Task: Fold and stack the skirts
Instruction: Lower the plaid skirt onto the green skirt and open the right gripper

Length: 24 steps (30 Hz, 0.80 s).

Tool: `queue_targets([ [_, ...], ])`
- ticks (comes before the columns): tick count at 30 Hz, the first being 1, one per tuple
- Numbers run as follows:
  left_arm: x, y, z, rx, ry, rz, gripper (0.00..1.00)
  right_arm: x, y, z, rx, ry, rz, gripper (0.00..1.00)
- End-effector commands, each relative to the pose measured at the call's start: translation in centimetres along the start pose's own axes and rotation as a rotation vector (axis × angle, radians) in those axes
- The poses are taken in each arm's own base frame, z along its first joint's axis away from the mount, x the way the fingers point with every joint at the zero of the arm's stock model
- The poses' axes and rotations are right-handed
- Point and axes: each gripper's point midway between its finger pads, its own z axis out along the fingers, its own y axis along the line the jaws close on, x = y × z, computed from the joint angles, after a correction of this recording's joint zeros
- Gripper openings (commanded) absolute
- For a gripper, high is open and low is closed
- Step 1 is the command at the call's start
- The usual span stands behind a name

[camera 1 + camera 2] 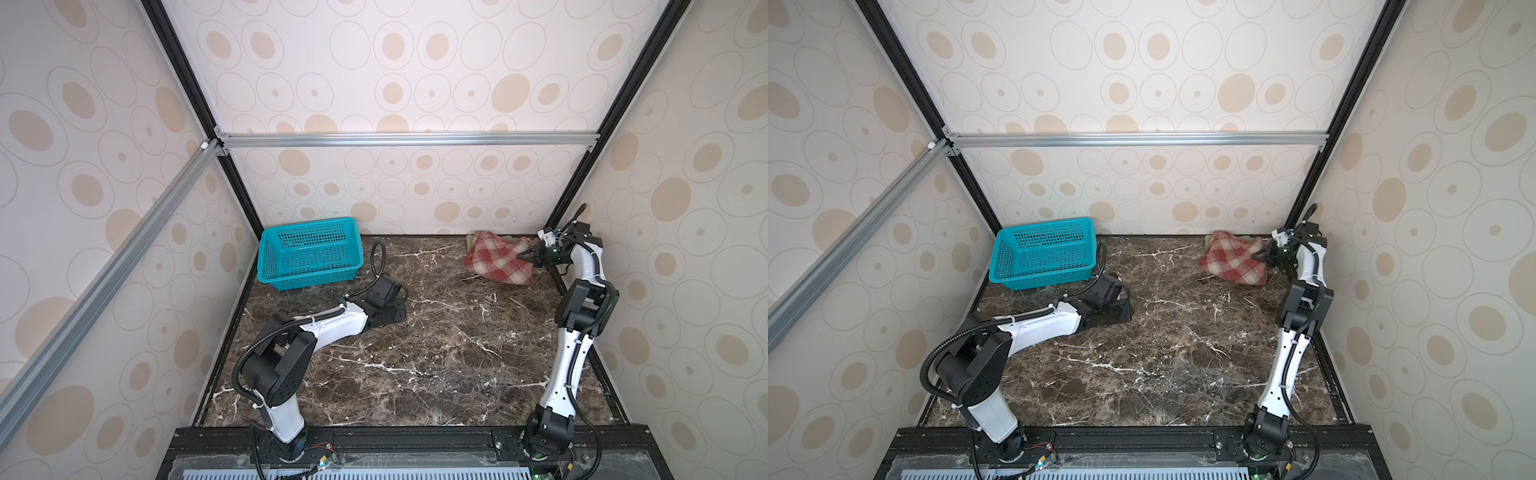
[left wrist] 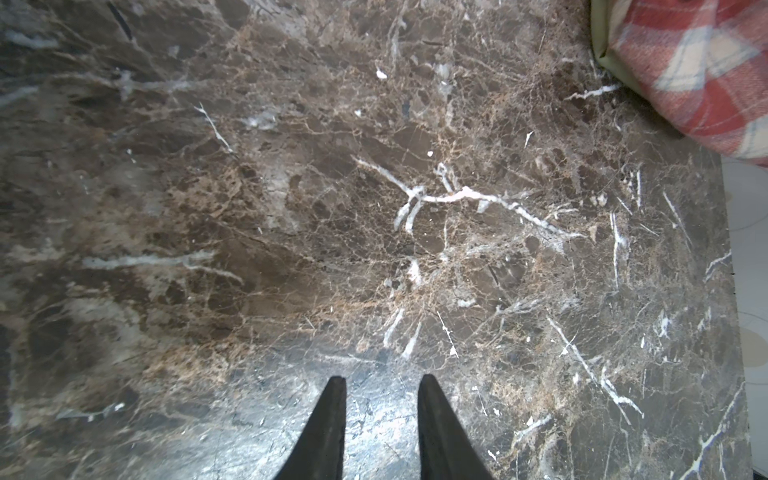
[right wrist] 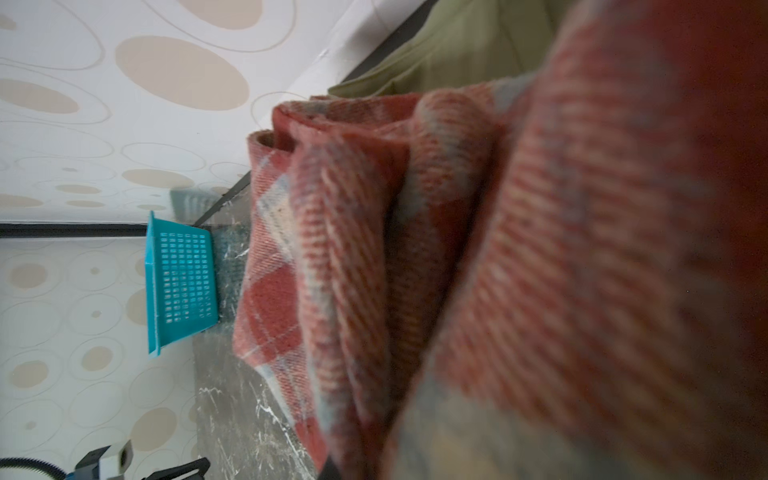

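The red-and-cream plaid skirt [image 1: 496, 259] [image 1: 1231, 257] lies folded at the table's back right. It rests on the olive-green skirt [image 1: 471, 240] [image 3: 457, 41], of which only slivers show at its far edge. My right gripper [image 1: 527, 254] [image 1: 1260, 254] is shut on the plaid skirt's right edge. In the right wrist view the plaid cloth [image 3: 332, 249] fills much of the frame and hides the jaws. My left gripper [image 2: 382, 378] [image 1: 397, 311] sits low over bare marble left of centre, open, nothing between its fingers. A plaid corner [image 2: 698, 70] shows far from it.
A teal perforated basket [image 1: 309, 253] [image 1: 1042, 253] [image 3: 183, 282] stands at the back left against the wall. The dark marble table [image 1: 436, 353] is boxed in by patterned walls on three sides. A black rail runs along the front edge.
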Motion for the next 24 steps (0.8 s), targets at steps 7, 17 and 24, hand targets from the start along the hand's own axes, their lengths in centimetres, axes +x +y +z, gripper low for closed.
queue_targets([
  [7, -0.8, -0.3, 0.1, -0.004, -0.001, -0.024, 0.30, 0.0, 2.8, -1.2, 0.050, -0.002, -0.168, 0.00],
  [17, -0.9, -0.5, 0.9, -0.016, 0.019, -0.015, 0.30, -1.8, 4.9, -0.9, 0.029, -0.049, -0.287, 0.00],
  [24, -0.8, -0.4, 1.5, -0.028, 0.035, -0.020, 0.30, -3.1, 4.2, -0.5, 0.062, -0.089, -0.334, 0.00],
])
